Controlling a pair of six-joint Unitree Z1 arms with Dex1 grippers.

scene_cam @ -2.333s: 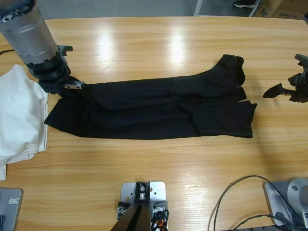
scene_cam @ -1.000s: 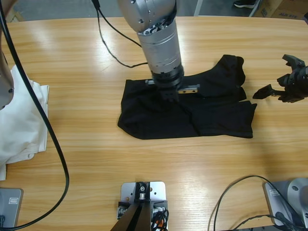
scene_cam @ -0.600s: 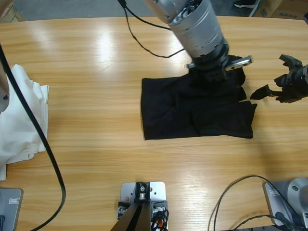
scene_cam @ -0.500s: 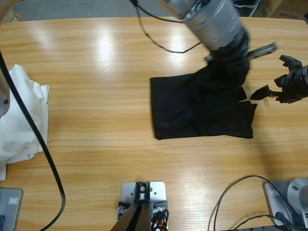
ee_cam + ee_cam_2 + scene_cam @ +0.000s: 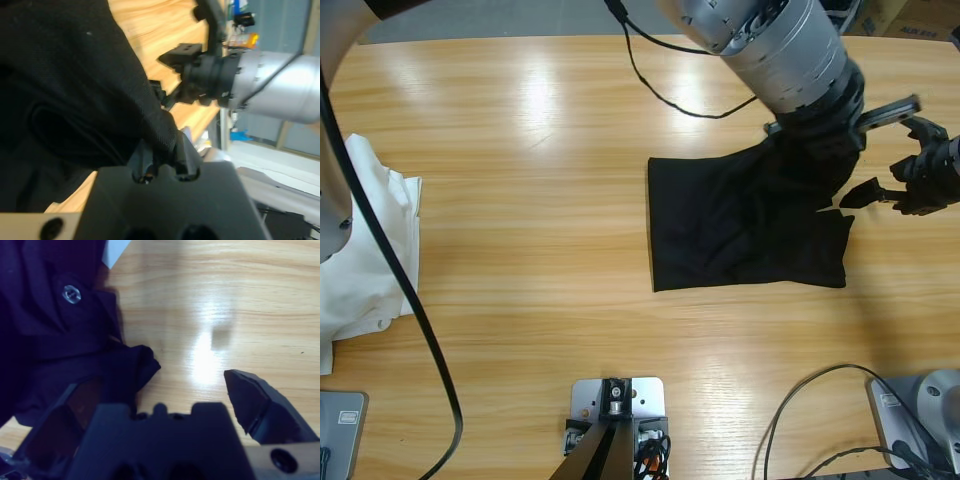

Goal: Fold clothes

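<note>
A black garment [image 5: 745, 225] lay folded over itself right of centre on the tabletop [image 5: 520, 150], its upper right corner lifted in a dark bunch. The left pincer [image 5: 830, 125] was clamped tight on that raised fabric, its silver arm reaching down from the far edge. The right pincer [image 5: 905, 180] hovered at the right edge with its jaws spread apart, empty, just beside the garment's right hem. White clothes [image 5: 365, 240] were heaped at the left edge, well apart from the black piece. Bare, glossy wood stretched between them and along the near side.
</note>
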